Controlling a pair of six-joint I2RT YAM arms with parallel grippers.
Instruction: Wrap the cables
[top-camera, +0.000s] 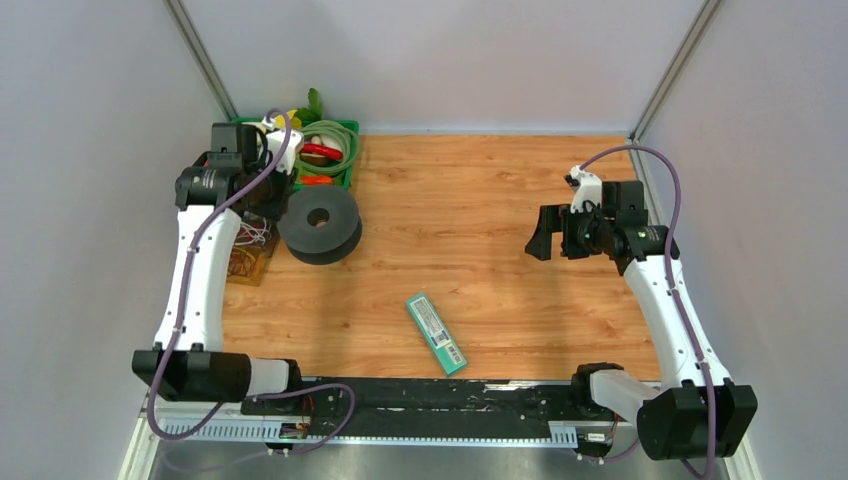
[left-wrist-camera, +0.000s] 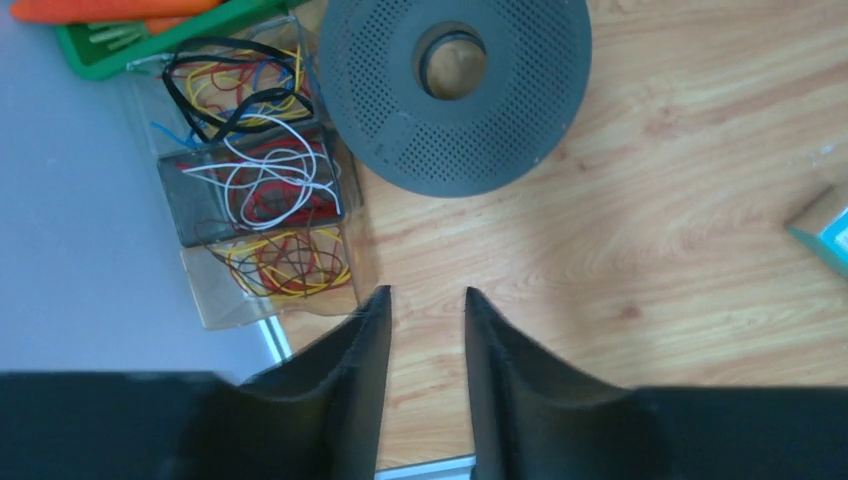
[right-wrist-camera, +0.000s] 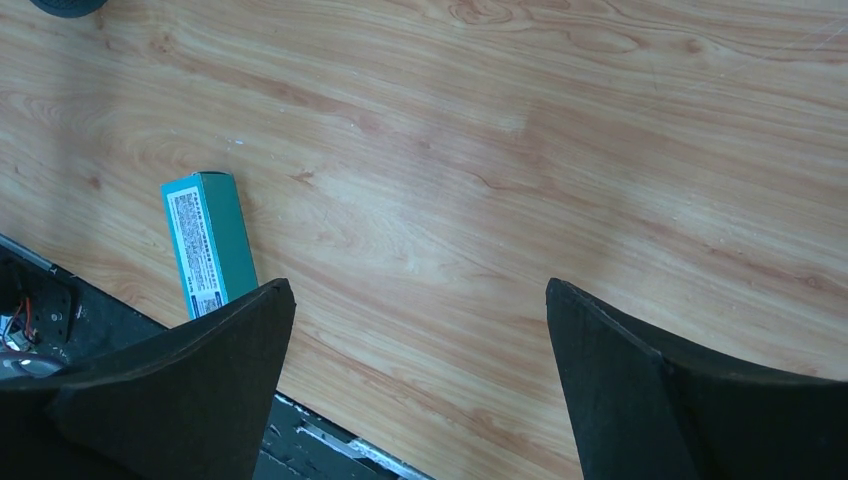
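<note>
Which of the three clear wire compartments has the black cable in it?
The end compartment beside the green tray: a black cable loops over yellow and blue wires. The other two hold white-and-red and yellow-and-red wires.

The scene is lit brightly and evenly from above. Only short, soft shadows are cast beneath the spool (top-camera: 319, 225) and along the teal box (top-camera: 437, 333). A faint pale sheen is seen on the wooden counter (top-camera: 480, 200). The top view is rendered sharp, with little bending at its edges. In the wrist views the left gripper (left-wrist-camera: 427, 291) and right gripper (right-wrist-camera: 417, 285) are shown dark, featureless and slightly soft, while the wood grain is kept clear.
</note>
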